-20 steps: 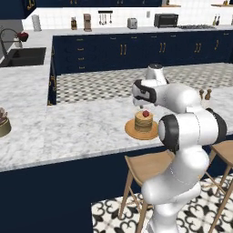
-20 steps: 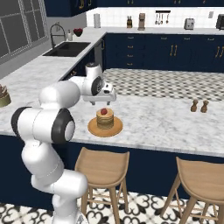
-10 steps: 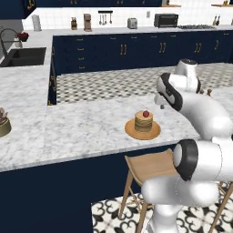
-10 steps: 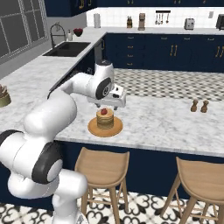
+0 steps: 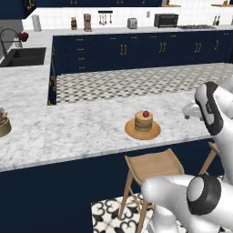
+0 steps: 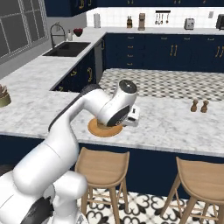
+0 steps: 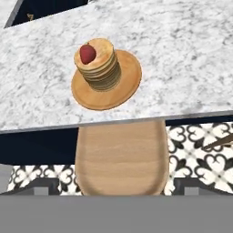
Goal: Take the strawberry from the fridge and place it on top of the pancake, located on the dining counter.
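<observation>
The strawberry (image 5: pixel 146 113) rests on top of the pancake (image 5: pixel 143 122), a short stack on an orange-brown plate (image 5: pixel 134 133) near the front edge of the dining counter (image 5: pixel 77 129). My gripper (image 5: pixel 187 111) hovers to the right of the stack, clear of it, with nothing in it. From the hand view the strawberry (image 7: pixel 88 53) sits on the pancake (image 7: pixel 102 70) up and to the left, and the gripper (image 7: pixel 116 185) is open, its dark fingertips (image 7: pixel 38 185) far apart. My arm covers most of the stack in the right base view; the plate (image 6: pixel 97 130) peeks out. The fridge is out of view.
Wooden stools (image 5: pixel 151 166) (image 6: pixel 103 167) (image 6: pixel 202 180) stand under the counter's front edge. Two small shakers (image 6: pixel 199 106) stand on the counter's right part. A potted plant (image 5: pixel 3 124) is at the far left, a sink (image 6: pixel 68 49) in the left counter.
My arm has swung from over the pancake stack to its right side. The strawberry stays on the stack, and the jaws have stayed open.
</observation>
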### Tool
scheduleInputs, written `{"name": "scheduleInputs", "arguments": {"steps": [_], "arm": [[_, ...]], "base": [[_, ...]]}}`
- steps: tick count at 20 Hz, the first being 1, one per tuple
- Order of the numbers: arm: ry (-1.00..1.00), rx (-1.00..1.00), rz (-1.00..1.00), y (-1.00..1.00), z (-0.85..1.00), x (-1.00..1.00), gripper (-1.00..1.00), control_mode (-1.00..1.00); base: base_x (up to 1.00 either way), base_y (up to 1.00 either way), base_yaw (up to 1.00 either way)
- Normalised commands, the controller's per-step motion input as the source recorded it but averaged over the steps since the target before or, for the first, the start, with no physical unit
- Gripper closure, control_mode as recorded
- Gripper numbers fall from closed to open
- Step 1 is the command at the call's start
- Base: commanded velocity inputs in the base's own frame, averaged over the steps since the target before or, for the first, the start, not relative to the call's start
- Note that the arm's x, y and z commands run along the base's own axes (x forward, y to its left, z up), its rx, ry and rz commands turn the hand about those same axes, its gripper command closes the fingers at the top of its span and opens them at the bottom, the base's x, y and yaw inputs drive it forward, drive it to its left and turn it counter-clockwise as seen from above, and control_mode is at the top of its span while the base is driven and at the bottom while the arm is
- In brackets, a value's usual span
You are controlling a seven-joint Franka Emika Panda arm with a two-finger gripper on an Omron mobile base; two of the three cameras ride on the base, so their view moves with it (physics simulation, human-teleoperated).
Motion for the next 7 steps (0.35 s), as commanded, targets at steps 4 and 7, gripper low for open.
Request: {"name": "scheduleInputs", "arguments": {"steps": [4,7], "arm": [[-0.19,0.01,0.11,0.00,0.00,-0.99,-1.00,-1.00],[-0.07,0.00,0.08,0.00,-0.17,-0.47,-1.00,-1.00]], "base": [[0.00,0.00,0.00],[0.00,0.00,0.00]]}}
